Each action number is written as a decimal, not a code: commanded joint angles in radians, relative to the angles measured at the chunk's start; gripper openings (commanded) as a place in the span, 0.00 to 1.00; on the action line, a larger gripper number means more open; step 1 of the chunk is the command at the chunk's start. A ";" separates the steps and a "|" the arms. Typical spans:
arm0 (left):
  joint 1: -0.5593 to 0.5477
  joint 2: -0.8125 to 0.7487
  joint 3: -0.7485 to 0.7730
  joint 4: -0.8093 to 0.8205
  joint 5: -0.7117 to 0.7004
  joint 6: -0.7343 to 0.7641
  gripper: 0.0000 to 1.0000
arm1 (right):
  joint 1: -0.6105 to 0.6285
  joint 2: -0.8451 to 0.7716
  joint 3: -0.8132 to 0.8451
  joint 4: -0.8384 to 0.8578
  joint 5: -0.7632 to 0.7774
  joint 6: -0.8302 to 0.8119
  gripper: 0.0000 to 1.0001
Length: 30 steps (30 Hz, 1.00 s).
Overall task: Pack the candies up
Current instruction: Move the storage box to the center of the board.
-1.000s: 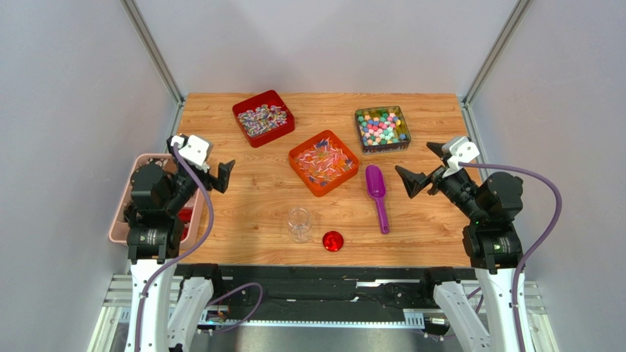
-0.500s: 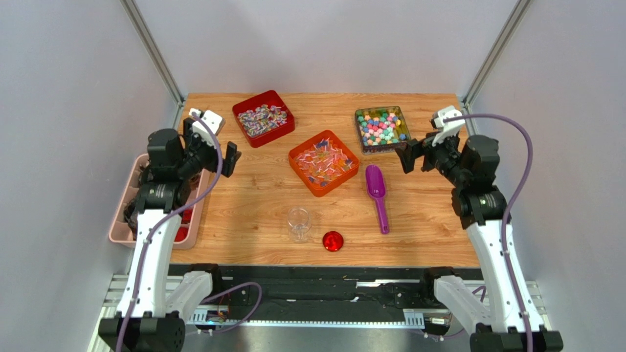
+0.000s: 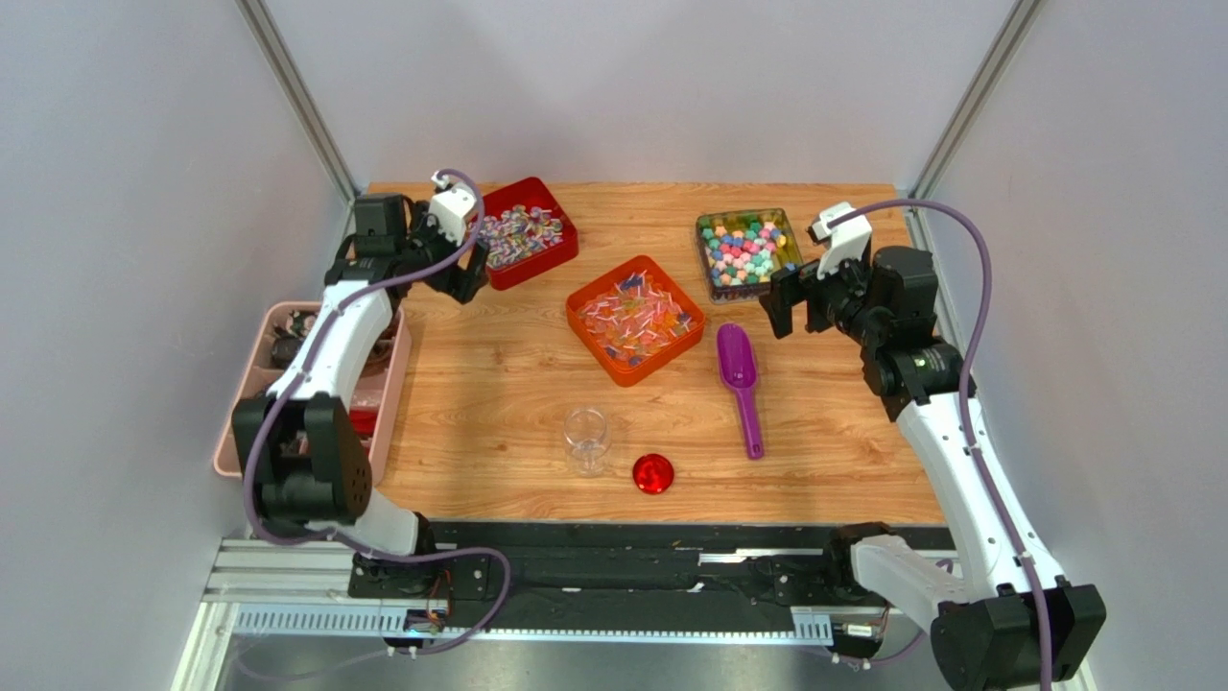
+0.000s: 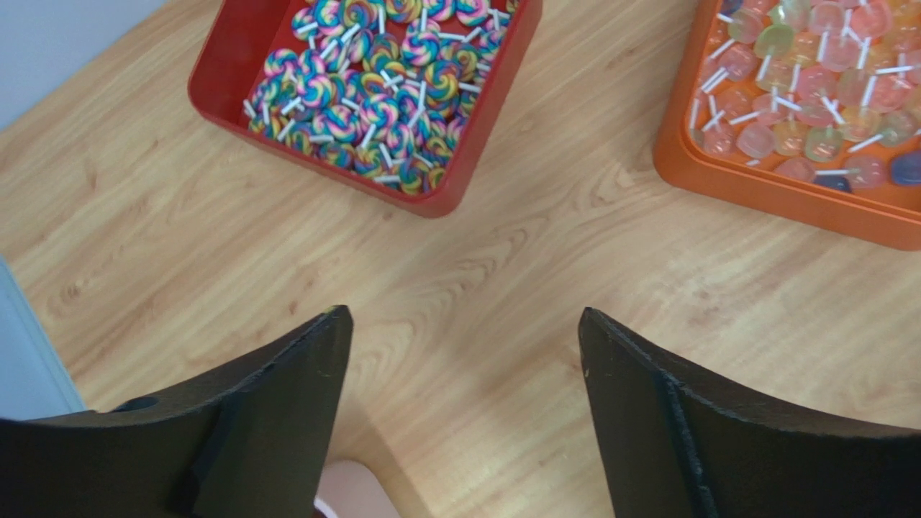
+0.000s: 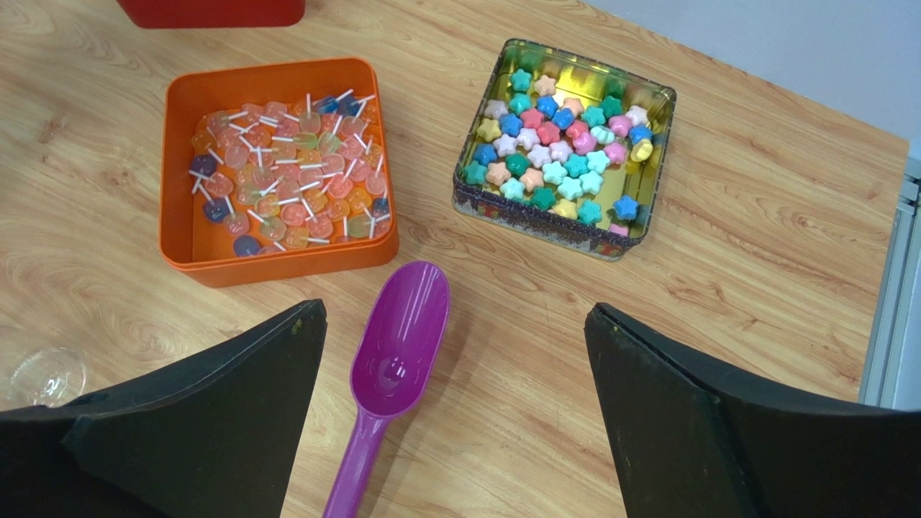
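Directly below the right gripper (image 5: 454,313), whose jaws are spread and empty, lies the purple scoop (image 5: 402,345).

A pinch on the scoop's thin handle could, I judge, twist or skid it on the wood. A tilted bowl would then scatter sweets short of the small clear jar (image 3: 587,439), off to that gripper's left. The candies (image 5: 551,151) sit ahead of the tools. Pastel stars (image 5: 541,135) fill a tin (image 5: 541,229) right of the scoop, and translucent lollipops (image 5: 281,162) an orange tray (image 5: 281,264) to its left. Swirl lollipops (image 4: 368,97) lie in a red tray (image 4: 492,113) ahead of the left gripper (image 4: 465,318), which is likewise open, holding nothing.
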State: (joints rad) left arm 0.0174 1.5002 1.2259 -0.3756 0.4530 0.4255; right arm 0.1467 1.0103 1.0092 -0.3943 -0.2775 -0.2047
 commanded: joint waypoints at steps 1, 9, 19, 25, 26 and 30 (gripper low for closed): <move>-0.013 0.139 0.174 0.021 0.044 0.114 0.83 | 0.014 0.011 0.009 0.011 0.031 -0.038 0.95; -0.056 0.362 0.339 0.011 0.087 0.220 0.82 | 0.033 0.043 0.006 0.000 0.044 -0.059 0.96; -0.085 0.564 0.487 -0.054 0.096 0.318 0.76 | 0.051 0.074 0.005 -0.008 0.049 -0.073 0.96; -0.085 0.640 0.544 -0.057 0.096 0.334 0.67 | 0.062 0.085 0.005 -0.008 0.046 -0.076 0.96; -0.085 0.646 0.547 -0.059 0.098 0.337 0.62 | 0.065 0.088 0.005 -0.009 0.047 -0.078 0.96; -0.085 0.667 0.555 -0.078 0.128 0.357 0.60 | 0.077 0.097 0.005 -0.011 0.052 -0.088 0.96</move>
State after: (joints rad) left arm -0.0696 2.1601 1.7416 -0.4351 0.5213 0.7288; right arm 0.2089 1.0962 1.0088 -0.4145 -0.2398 -0.2672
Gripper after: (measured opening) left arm 0.613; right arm 0.956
